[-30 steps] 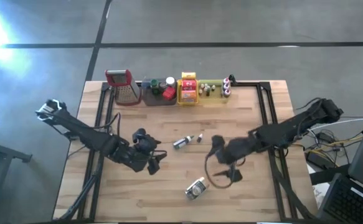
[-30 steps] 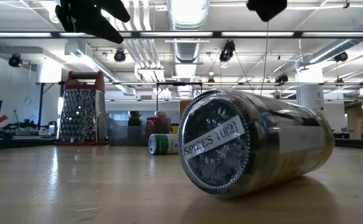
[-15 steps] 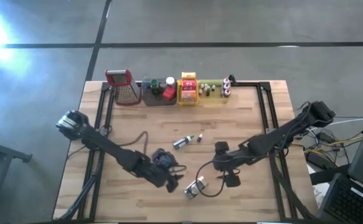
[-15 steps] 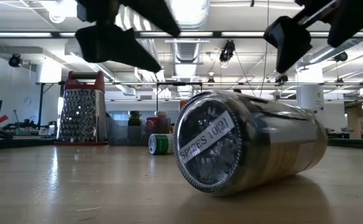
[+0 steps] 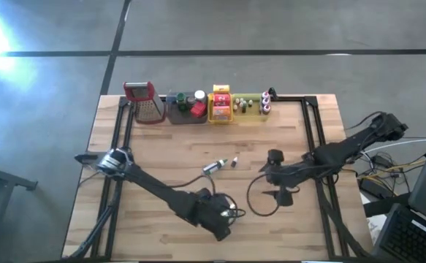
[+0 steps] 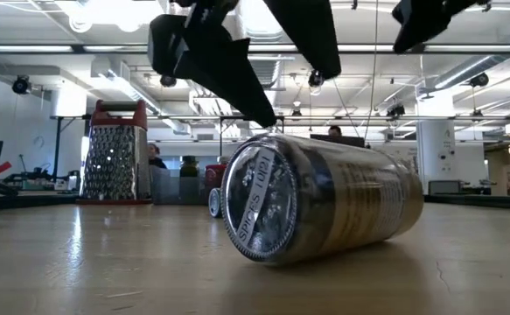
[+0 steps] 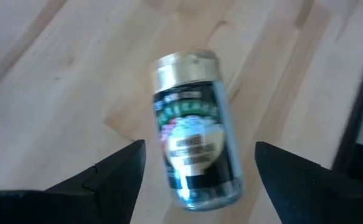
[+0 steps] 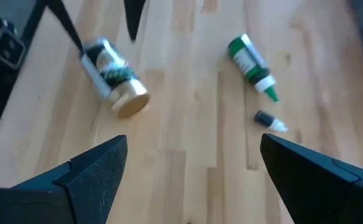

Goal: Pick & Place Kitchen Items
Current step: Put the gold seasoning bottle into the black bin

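The left gripper (image 7: 197, 165) reaches low over the table's near edge, its 2 fingers spread open above the spice jar (image 7: 193, 127) lying on its side, not gripping it. The right gripper (image 8: 190, 168) hovers open and empty nearby

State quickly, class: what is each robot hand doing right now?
Left hand: open, fingers above the lying spice jar, not gripping it.
Right hand: open, holding nothing, above the table.

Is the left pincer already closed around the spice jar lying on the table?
No, the left pincer stands open, its fingers above the spice jar, which lies on its side on the table, ungripped.
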Motion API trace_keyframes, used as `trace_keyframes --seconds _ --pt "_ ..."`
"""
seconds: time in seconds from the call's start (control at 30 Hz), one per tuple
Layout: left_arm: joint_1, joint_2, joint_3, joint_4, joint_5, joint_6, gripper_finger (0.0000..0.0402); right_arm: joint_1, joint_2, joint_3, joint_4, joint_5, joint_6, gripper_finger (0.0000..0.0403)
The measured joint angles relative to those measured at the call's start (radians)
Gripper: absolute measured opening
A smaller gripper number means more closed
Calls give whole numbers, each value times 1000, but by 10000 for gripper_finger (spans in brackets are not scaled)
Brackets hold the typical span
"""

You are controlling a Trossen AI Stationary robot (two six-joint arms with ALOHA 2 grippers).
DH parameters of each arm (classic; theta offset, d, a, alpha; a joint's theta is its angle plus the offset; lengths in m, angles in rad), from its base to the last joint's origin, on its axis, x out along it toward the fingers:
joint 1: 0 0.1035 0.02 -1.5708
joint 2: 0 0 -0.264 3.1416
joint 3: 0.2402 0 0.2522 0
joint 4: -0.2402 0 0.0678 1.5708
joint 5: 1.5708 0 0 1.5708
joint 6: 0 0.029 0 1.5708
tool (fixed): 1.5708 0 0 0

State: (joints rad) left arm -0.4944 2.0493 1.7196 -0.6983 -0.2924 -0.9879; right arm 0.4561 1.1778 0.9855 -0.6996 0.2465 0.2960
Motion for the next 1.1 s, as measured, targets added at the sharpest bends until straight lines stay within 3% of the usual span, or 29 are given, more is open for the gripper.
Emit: trace_keyframes --seconds 0.17,0.3,0.63,0.93,1.1 --pt "37 58 94 -119 8 -11 306 -3 -83 0 -1 26 0 363" --pt "70 69 99 -113 31 -37 306 -3 -127 0 -3 34 -2 363" --pt "77 75 100 -14 88 -8 306 -5 -171 0 -29 71 -19 363" --pt "95 154 100 97 199 20 306 -5 -160 -1 -28 71 -26 363" --pt "107 175 112 118 212 74 306 -5 -161 -2 -29 71 -26 363"
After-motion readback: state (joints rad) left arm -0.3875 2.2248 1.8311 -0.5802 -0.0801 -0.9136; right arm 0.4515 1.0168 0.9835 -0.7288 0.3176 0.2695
